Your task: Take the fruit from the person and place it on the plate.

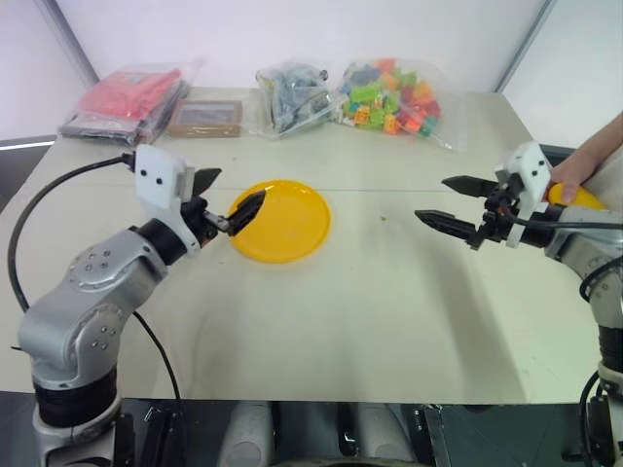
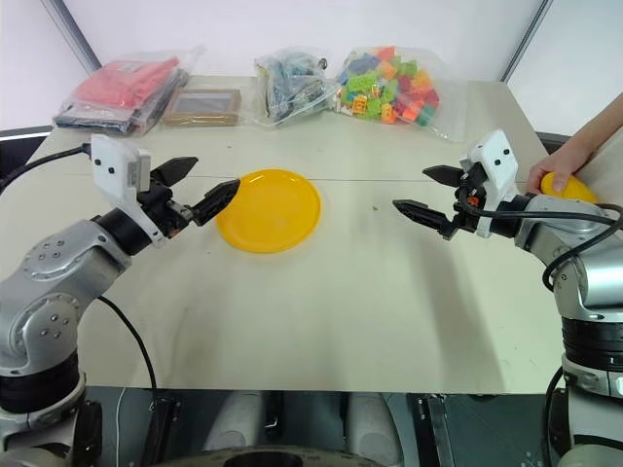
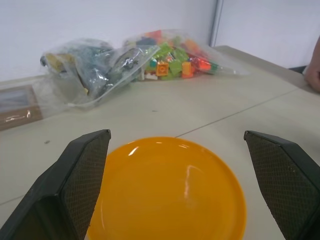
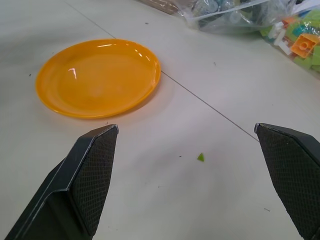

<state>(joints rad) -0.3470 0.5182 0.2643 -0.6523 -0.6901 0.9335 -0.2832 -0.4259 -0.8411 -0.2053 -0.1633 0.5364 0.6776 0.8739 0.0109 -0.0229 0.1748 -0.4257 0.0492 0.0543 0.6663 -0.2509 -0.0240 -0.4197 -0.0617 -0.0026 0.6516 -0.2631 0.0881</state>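
On the pale beige table the round shiny yellow-orange plastic plate lies bare, while the oblong yellow fruit sits under the person's hand beyond the right claw, both it and the left claw released, so the handover and placing remain

Grey metal arms, white wrist housings, black cables, black-fingered left tool
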